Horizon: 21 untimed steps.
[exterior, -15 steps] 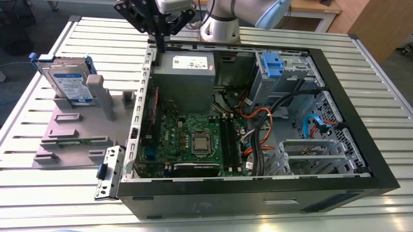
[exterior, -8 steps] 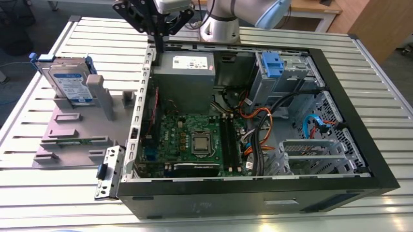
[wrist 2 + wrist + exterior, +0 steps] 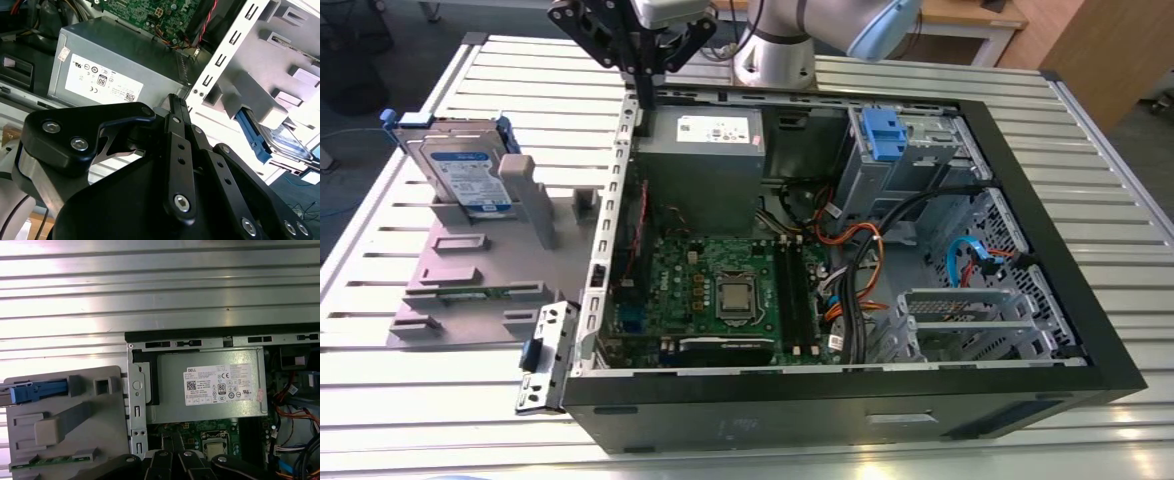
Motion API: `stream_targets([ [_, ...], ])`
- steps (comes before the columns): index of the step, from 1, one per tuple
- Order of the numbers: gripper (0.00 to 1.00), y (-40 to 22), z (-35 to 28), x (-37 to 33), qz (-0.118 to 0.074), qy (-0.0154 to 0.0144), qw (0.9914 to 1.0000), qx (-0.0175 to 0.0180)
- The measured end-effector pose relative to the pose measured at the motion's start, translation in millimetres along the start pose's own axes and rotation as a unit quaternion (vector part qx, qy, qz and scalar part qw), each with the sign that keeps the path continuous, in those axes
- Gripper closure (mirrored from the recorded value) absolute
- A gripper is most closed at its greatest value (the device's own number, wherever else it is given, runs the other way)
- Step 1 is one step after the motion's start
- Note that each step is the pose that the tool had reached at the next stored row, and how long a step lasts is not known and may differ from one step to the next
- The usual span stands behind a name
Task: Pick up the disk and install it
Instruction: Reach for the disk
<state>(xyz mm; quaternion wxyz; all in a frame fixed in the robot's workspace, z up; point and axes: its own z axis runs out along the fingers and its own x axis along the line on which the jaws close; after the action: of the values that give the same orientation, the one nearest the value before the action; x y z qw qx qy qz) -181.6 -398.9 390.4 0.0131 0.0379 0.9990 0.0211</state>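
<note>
The disk (image 3: 462, 170), a silver drive with a blue-and-white label and blue rails, stands on edge in a grey holder (image 3: 470, 275) on the exterior view's left, outside the computer case. My gripper (image 3: 640, 78) hangs over the case's far corner, above the wall beside the power supply, well apart from the disk. Its black fingers (image 3: 176, 107) lie together with nothing between them. The disk's blue rail (image 3: 251, 136) shows in the second wrist view. In the first wrist view the disk (image 3: 37, 391) appears edge-on beside the holder (image 3: 65, 435), with the gripper (image 3: 172, 458) near the case wall.
The open computer case (image 3: 1067, 300) lies on a slatted metal table (image 3: 427, 400). Inside are a grey power-supply box (image 3: 707, 140), a green motherboard (image 3: 720, 290), bundled cables (image 3: 854, 260) and a drive cage with a blue latch (image 3: 881, 135). The robot base (image 3: 774, 60) stands behind the case.
</note>
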Motion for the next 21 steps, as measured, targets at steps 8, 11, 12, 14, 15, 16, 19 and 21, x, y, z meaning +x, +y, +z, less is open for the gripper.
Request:
stream_targets([
  [8,0.89,-0.2,0.0,3.2,0.0,0.0,1.0,0.0],
  [11,0.89,-0.3,0.0,3.7,0.0,0.0,1.0,0.0],
  [12,0.89,-0.3,0.0,3.9,0.0,0.0,1.0,0.0],
  [14,0.89,-0.6,0.0,7.7,0.0,0.0,1.0,0.0],
  [15,0.89,-0.6,0.0,7.9,0.0,0.0,1.0,0.0],
  [16,0.89,-0.6,0.0,8.1,0.0,0.0,1.0,0.0],
  [19,0.89,-0.7,0.0,8.9,0.0,0.0,1.0,0.0],
  [21,0.89,-1.2,0.2,15.9,0.0,0.0,1.0,0.0],
])
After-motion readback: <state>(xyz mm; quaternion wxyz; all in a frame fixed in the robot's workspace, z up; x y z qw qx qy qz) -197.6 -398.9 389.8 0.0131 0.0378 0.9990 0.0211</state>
